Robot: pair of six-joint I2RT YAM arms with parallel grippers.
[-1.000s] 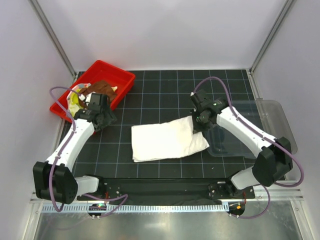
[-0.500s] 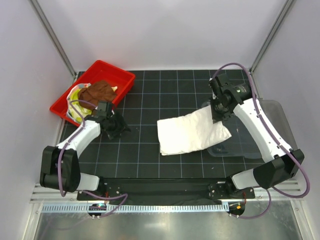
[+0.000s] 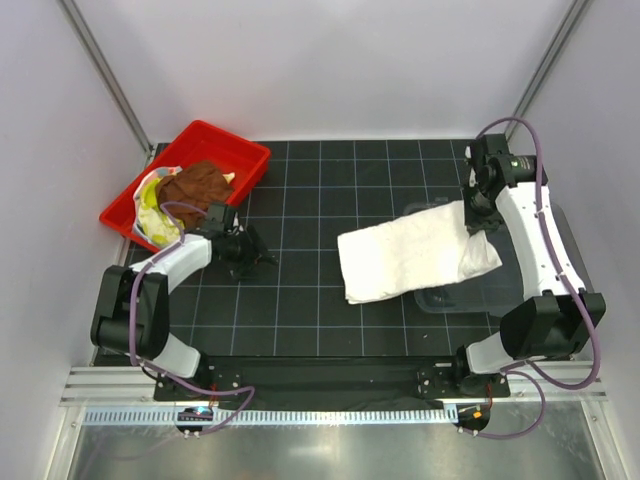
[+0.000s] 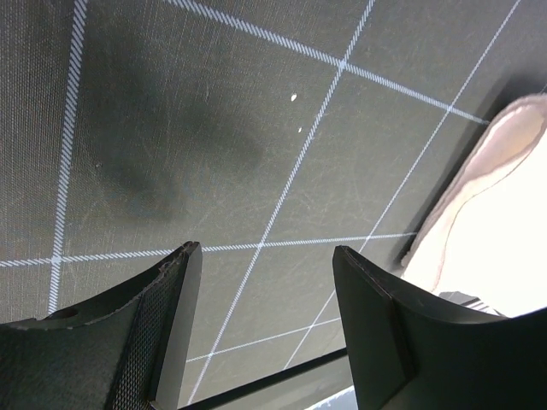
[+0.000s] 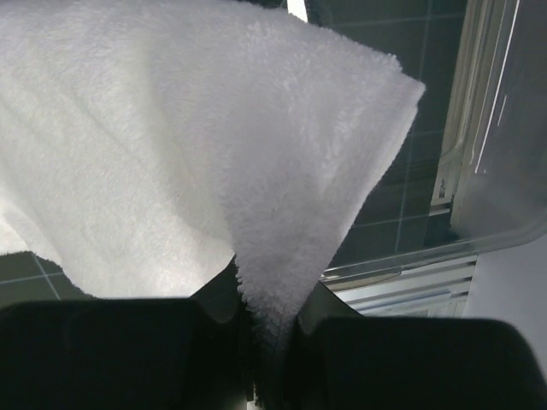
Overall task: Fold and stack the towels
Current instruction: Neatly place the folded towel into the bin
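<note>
A folded white towel [image 3: 410,258] lies on the black grid mat, its right end draped over the clear bin. My right gripper [image 3: 478,212] is shut on that towel's far right corner, and the white towel [image 5: 214,128] hangs from the right gripper [image 5: 269,299]. A brown towel [image 3: 195,183] and a yellow-green towel [image 3: 150,200] sit in the red tray. Low over the mat just right of the tray, my left gripper [image 3: 256,257] is open. Only bare mat shows between the jaws of the left gripper [image 4: 265,252]. A pale cloth edge [image 4: 504,231] shows at the right.
The red tray [image 3: 240,150] stands at the back left. The clear plastic bin [image 3: 565,235] stands at the right, its rim [image 5: 504,171] under the lifted towel. White walls and metal posts close in the mat.
My right gripper has carried the white towel's corner to the right and back, dragging the towel over the bin. My left gripper has swung right, away from the tray, and opened slightly wider.
</note>
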